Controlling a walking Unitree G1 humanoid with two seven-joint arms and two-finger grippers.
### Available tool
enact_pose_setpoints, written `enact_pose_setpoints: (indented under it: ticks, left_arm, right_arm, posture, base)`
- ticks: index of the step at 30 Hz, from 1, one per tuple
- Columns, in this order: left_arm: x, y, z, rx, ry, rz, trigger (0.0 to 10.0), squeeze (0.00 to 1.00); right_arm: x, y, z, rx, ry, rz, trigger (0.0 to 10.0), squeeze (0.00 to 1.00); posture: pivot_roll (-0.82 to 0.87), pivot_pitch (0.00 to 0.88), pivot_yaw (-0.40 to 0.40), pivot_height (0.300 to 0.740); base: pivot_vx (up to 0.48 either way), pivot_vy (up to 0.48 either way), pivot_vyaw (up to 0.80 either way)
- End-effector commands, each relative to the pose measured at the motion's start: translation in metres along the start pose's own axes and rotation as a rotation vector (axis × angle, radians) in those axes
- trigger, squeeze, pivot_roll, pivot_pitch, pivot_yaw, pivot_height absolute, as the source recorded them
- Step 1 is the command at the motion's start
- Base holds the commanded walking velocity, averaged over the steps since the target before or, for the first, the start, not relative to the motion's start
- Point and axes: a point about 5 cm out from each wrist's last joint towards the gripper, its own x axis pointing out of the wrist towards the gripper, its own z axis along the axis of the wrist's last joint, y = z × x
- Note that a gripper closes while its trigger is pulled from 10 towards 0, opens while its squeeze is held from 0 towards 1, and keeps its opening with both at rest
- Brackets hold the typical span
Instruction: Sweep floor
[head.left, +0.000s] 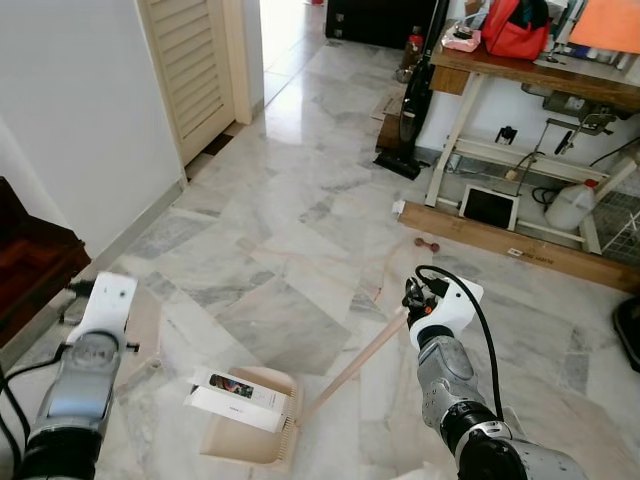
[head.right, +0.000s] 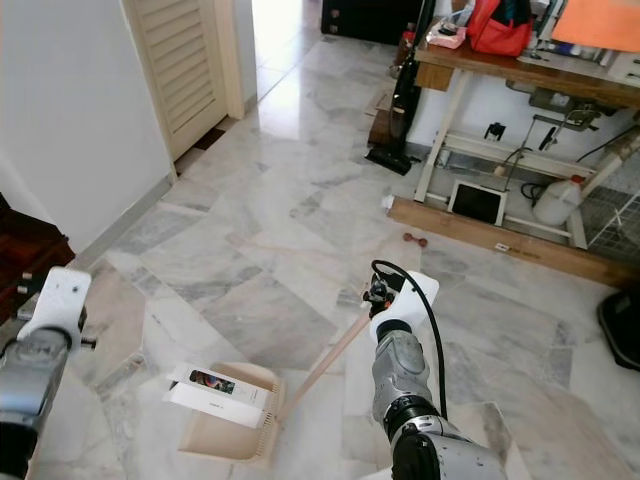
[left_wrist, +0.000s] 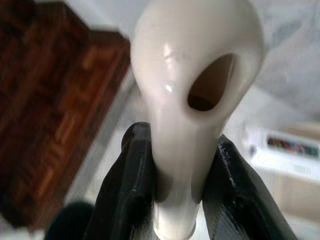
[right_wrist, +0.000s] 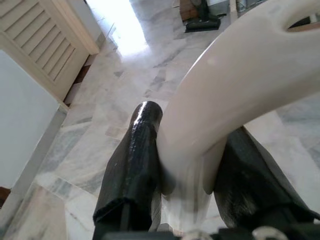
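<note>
A beige dustpan (head.left: 262, 437) rests on the marble floor in front of me, with a white flat box (head.left: 236, 396) lying across its mouth. Its long beige pole (head.left: 355, 365) slants up to my right gripper (right_wrist: 192, 142), whose black fingers (right_wrist: 132, 160) are shut on the cream handle top (right_wrist: 235, 85). My left gripper (left_wrist: 177, 147) is shut on another cream handle (left_wrist: 197, 65) with a hang hole, low at my left side beside the left arm (head.left: 85, 370). What that handle carries is hidden.
A small pinkish item (head.left: 427, 244) and a white scrap (head.left: 398, 207) lie on the floor ahead. A wooden plank (head.left: 520, 245), a table (head.left: 480, 65), an upright vacuum (head.left: 410, 110) and a white jug (head.left: 572, 207) line the right. Dark wooden stairs stand left; a louvred door (head.left: 190, 60) lies beyond.
</note>
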Motion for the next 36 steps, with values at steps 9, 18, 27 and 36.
enact_pose_setpoints:
  ticks: [9, 18, 27, 36]
  left_arm:
    - [-0.006, -0.051, -0.074, -0.207, 0.220, -0.137, 10.0, 0.00]
    - [-0.014, -0.069, -0.106, -0.256, 0.278, -0.188, 10.0, 0.00]
    - [-0.018, -0.080, -0.112, -0.394, 0.160, -0.245, 10.0, 0.00]
    - [-0.022, -0.087, -0.116, -0.486, 0.120, -0.277, 10.0, 0.00]
  right_arm:
    - [0.003, 0.001, 0.007, 0.030, -0.021, 0.006, 10.0, 0.00]
    - [0.004, 0.000, 0.009, 0.030, -0.024, 0.013, 10.0, 0.00]
    - [0.006, 0.005, 0.012, 0.016, -0.020, 0.063, 10.0, 0.00]
    - [0.005, 0.002, 0.012, -0.009, -0.015, 0.073, 10.0, 0.00]
  posture:
    - [0.17, 0.000, -0.063, 0.740]
    - [0.17, 0.000, -0.069, 0.740]
    - [0.16, 0.000, -0.074, 0.740]
    - [0.15, 0.000, -0.080, 0.740]
  base:
    - [0.000, 0.000, 0.00]
    - [0.000, 0.000, 0.00]
    - [0.000, 0.000, 0.00]
    - [0.000, 0.000, 0.00]
